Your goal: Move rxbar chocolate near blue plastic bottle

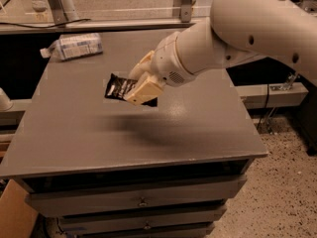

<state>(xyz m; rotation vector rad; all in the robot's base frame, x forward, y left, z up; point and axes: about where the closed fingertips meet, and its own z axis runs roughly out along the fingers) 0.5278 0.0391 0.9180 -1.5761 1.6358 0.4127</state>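
One rxbar chocolate [118, 87], a small black wrapper with white text, is clamped at its right end between the cream fingers of the gripper [132, 86]. The bar is in the air over the middle of the grey table [198, 128], not touching it, and its free end points to the left. On the table surface just below lies a soft dark shadow [143, 130]. The gripper is closed firmly on the bar, and the thick white arm [237, 29] comes to it from the upper right. The blue plastic bottle [77, 46] lies on its side near the far left corner of the table, with its cap to the left, well apart from the bar. Under the table top there are drawers [141, 201] with small handles. At the right is a speckled floor [287, 182].
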